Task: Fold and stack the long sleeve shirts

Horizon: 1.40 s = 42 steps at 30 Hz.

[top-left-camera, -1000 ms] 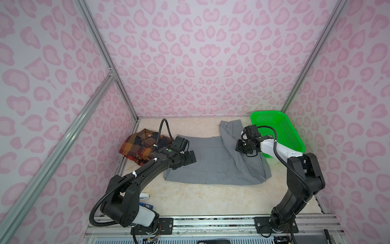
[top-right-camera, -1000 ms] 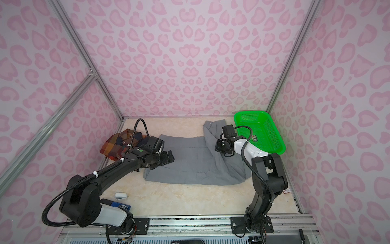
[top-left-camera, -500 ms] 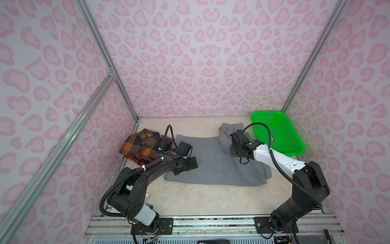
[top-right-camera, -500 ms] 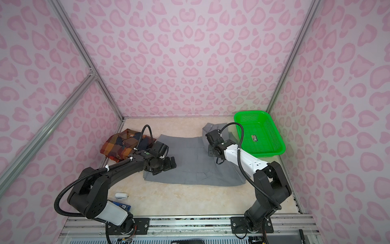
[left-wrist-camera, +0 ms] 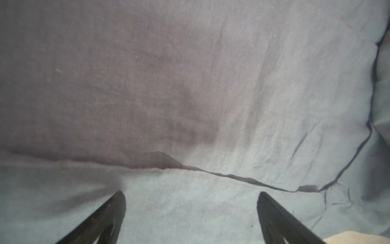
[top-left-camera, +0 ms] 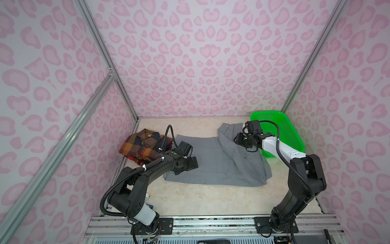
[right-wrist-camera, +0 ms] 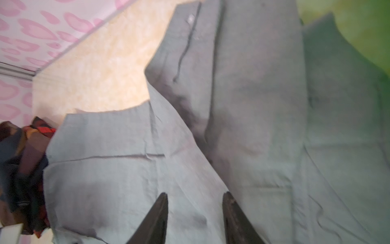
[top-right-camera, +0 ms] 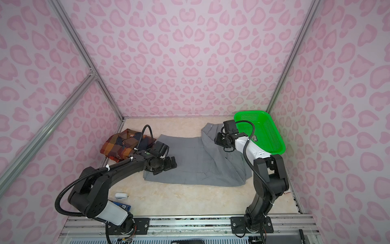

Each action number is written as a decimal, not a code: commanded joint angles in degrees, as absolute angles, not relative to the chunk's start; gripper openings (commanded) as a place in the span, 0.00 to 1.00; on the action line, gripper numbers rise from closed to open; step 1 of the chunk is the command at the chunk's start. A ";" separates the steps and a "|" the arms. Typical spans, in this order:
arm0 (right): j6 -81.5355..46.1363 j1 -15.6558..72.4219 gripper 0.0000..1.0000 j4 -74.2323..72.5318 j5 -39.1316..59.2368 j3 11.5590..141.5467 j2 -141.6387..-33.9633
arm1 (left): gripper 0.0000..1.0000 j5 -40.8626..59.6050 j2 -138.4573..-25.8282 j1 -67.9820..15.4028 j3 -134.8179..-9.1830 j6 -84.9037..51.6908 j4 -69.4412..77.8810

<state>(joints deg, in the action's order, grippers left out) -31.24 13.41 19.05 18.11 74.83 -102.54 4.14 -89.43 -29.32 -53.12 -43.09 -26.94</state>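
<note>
The gray shirt [top-left-camera: 211, 162] [top-right-camera: 194, 162] lies spread across the middle of the table, its right part folded over into a raised diagonal flap [right-wrist-camera: 253, 84]. The plaid shirt [top-left-camera: 143, 145] [top-right-camera: 122, 145] sits folded at the far left. My left gripper [top-left-camera: 193, 164] [top-right-camera: 172, 164] [left-wrist-camera: 191, 193] stands open just over the gray shirt's left part, with only flat cloth between its fingers. My right gripper [top-left-camera: 237, 139] [top-right-camera: 218, 139] [right-wrist-camera: 195, 195] hovers above the flap near the collar end. It is open and holds nothing.
A green mesh basket [top-left-camera: 291, 135] [top-right-camera: 272, 135] stands at the back right, right behind my right arm. A small white object [top-right-camera: 121, 196] and a blue item [top-right-camera: 122, 206] lie near the left arm's base. Pink patterned walls close in three sides.
My right gripper, shut on gray cloth a second ago, rose a little and has opened and let go. My left gripper stayed open, shifting slightly nearer over the shirt.
</note>
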 commanded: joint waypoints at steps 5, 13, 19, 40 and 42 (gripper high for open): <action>-33.78 11.35 0.44 18.52 21.48 91.27 -118.89 | 0.99 2.91 -88.92 -29.27 -53.07 -42.40 -27.03; -29.23 13.64 0.41 25.43 17.19 103.00 -127.11 | 0.99 2.08 -89.28 -29.27 -54.49 -41.59 -28.36; -17.55 19.04 0.46 29.88 15.63 106.74 -128.65 | 0.99 1.23 -89.45 -29.27 -54.78 -41.18 -28.81; -10.09 23.64 0.00 45.57 6.66 128.01 -141.48 | 1.00 -0.11 -88.44 -29.27 -54.49 -40.56 -30.25; -10.51 23.55 0.00 45.25 7.76 127.57 -139.59 | 0.99 -0.02 -88.42 -29.27 -54.49 -40.61 -30.15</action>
<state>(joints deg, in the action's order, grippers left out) -10.81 23.55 44.86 7.14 127.72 -141.40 0.62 -89.17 -29.32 -54.13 -41.30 -29.50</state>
